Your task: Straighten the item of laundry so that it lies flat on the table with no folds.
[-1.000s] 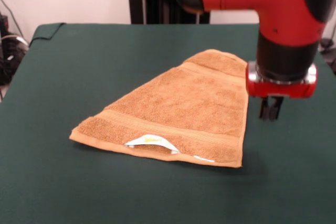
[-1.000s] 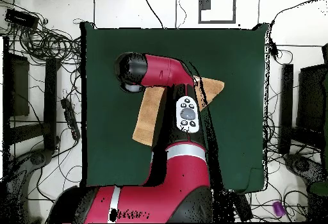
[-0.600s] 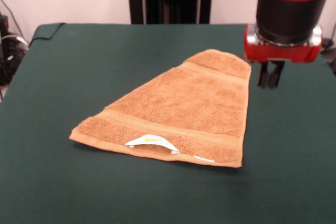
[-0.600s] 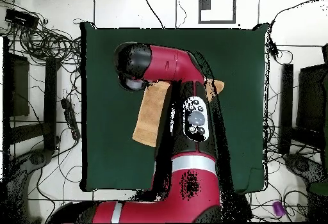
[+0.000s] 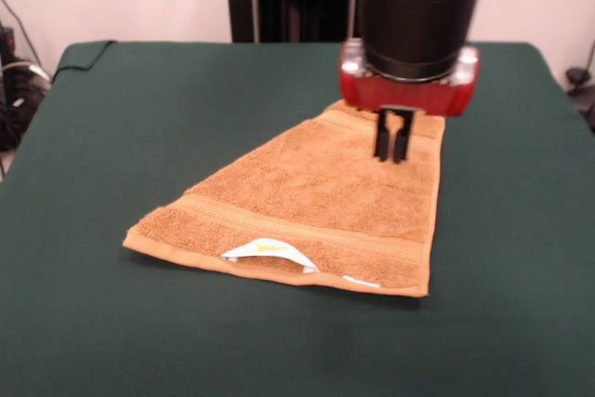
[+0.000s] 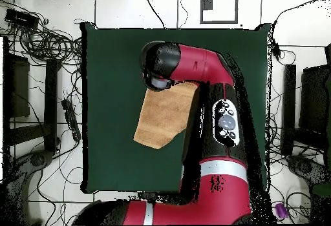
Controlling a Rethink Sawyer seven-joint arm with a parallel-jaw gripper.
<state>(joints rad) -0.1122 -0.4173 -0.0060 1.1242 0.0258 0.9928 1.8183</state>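
While hand (image 5: 391, 142) hovers, folded towel (image 5: 307, 202) lies beneath, seemingly untouched.

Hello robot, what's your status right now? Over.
Gripper shut, empty, over the towel's far end. Towel folded double on the table, label poking out. Nothing in the way.

Overhead view. Dark green table (image 6: 110, 107) fills the centre of the frame. Orange-tan towel (image 6: 165, 115) lies on it slightly left of centre, narrowing to a lower-left corner; its right side is hidden under the arm. Red and black arm (image 6: 216, 117) enters from the bottom edge, runs up the right of centre, then bends left; its black end (image 6: 158, 65) sits over the towel's upper edge. Gripper hidden beneath it. Cables (image 6: 42, 39) crowd the floor at left.
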